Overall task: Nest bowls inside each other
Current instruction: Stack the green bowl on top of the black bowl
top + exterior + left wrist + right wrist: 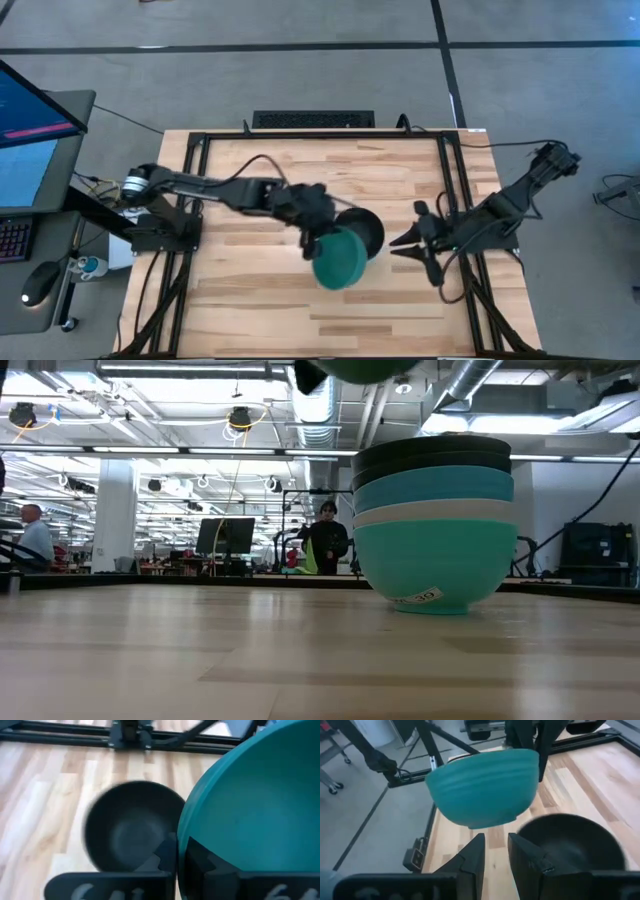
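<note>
While five bowls sit nested in one stack [434,520] mid-table, two black on top, then one blue, one white and one cyan at the bottom, a sixth, the teal bowl [340,258], hangs just beside it, pinched by its rim in the left gripper [318,236]. The right gripper [402,243] waits nearby, fingers partly apart, empty.

At the left edge of the high view you have a monitor [30,130], a keyboard [12,240] and a mouse [40,283]. The wooden surface [250,310] fills the centre. Low view: one person [325,540] stands mid-frame, another person [35,538] far left.
</note>
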Available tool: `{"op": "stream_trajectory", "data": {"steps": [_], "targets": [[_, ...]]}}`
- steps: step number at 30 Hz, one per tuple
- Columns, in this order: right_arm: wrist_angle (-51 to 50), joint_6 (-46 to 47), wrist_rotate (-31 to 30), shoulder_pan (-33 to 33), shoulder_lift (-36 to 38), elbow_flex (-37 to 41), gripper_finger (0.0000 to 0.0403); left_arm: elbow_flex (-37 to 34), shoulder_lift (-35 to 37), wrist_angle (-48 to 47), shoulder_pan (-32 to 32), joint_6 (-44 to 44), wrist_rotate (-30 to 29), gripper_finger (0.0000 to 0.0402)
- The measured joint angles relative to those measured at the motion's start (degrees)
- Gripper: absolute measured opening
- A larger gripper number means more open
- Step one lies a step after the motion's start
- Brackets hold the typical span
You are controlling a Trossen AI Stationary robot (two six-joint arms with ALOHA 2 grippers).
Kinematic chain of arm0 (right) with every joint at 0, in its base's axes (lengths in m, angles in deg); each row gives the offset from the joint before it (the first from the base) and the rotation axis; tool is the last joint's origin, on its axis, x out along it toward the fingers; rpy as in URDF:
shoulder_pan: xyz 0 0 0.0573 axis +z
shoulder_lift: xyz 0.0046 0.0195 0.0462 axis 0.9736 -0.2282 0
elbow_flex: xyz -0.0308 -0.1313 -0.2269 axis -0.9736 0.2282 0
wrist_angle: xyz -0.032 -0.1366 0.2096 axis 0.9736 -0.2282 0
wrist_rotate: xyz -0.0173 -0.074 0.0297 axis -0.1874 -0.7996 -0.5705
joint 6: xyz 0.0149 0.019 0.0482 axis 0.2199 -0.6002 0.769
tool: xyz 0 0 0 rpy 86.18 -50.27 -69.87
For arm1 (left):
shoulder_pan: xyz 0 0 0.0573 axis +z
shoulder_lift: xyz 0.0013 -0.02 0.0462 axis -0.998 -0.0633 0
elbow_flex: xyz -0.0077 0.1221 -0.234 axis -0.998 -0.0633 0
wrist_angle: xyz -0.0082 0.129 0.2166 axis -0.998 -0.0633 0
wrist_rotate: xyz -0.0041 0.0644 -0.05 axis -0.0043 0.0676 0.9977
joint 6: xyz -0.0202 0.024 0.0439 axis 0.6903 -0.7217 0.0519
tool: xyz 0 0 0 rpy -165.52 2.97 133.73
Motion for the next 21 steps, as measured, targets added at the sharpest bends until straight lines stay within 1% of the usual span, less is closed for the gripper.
{"op": "stream_trajectory", "data": {"steps": [2, 6, 10, 12, 16, 17, 19, 21], "targets": [[0.2, 0.0, -0.1, 0.0, 2.8, 2.1, 0.0107, 1.7, -1.6, -0.6, 1.5, -0.7, 0.2, 0.0000], [-0.2, 0.0, -0.1, 0.4, 8.6, 6.0, 0.0107, 2.0, -2.4, 0.6, 3.9, 0.2, 2.6, 0.0000], [-0.3, 0.0, -0.1, 0.2, 14.4, 10.2, 0.0107, 2.1, -2.4, -1.0, 5.2, 1.0, 0.1, 0.0000], [-0.4, -1.0, -0.2, -0.3, 16.9, 12.4, 0.0107, 2.1, -2.4, -0.7, 6.2, 2.5, 0.2, 0.0000], [0.3, -1.5, -2.7, -2.1, 20.0, 15.8, 0.0107, 2.1, -3.7, -0.9, 7.9, 2.2, 0.3, 0.0000], [0.5, -1.5, -3.4, -2.6, 20.4, 16.5, 0.0107, 2.0, -4.2, -1.7, 8.3, 2.0, 1.1, 0.0000], [0.7, -1.6, -4.1, -3.6, 21.0, 17.3, 0.0107, 2.0, -4.9, -0.3, 9.0, 1.7, 3.3, 0.0000], [1.2, -1.6, -4.1, -4.5, 21.2, 17.9, 0.0107, 2.0, -4.9, -0.8, 9.6, 1.4, 4.1, 0.0000]]}}
